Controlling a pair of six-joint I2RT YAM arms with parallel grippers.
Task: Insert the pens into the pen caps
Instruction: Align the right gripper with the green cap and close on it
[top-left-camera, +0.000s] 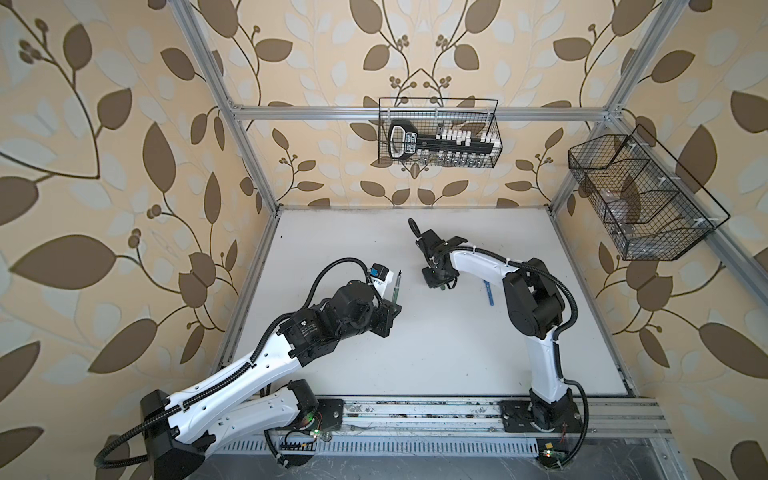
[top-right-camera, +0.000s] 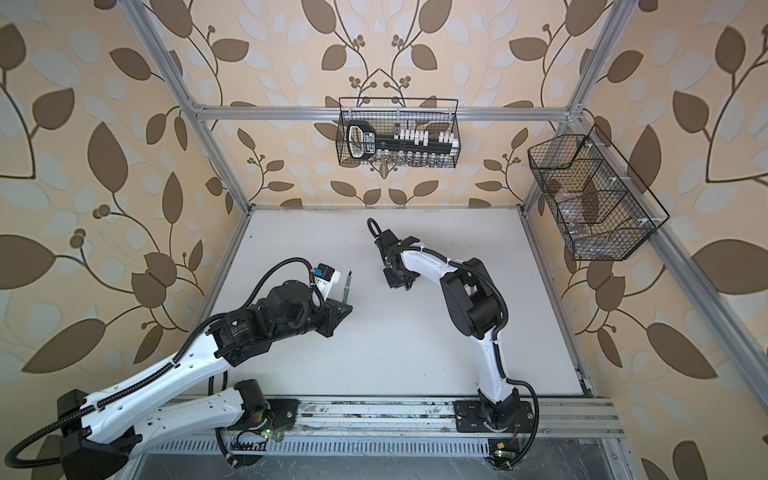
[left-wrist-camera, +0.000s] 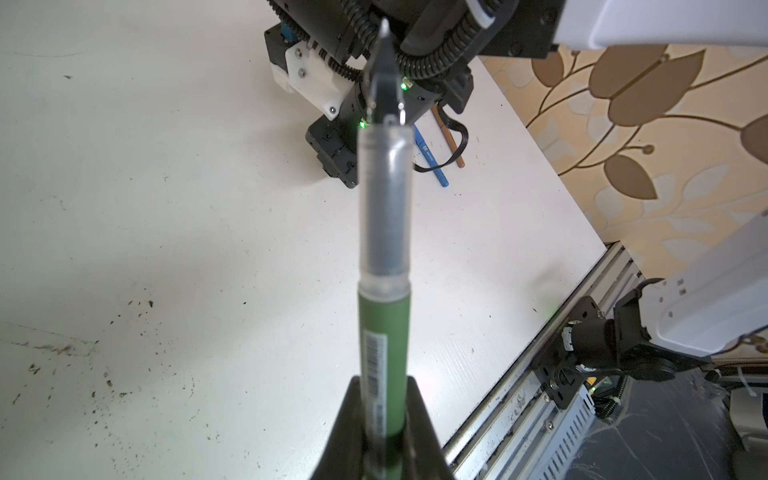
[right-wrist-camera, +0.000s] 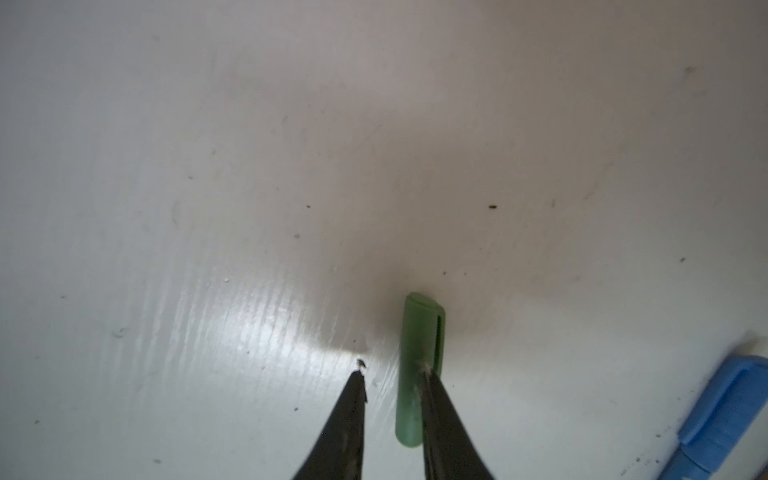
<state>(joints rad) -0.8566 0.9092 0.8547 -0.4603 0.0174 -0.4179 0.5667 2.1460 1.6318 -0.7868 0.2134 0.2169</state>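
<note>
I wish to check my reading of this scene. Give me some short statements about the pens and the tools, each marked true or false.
1. The left tool grips a green pen. True.
2. That pen is capped. False: its tip is bare, and the green cap lies on the table.
3. A blue pen lies on the table. True.
4. The right tool holds the blue pen. False: it is down at the green cap, jaws apart.

A hanging wire basket (top-left-camera: 495, 124) holds a black-handled tool (top-left-camera: 409, 141).
</note>
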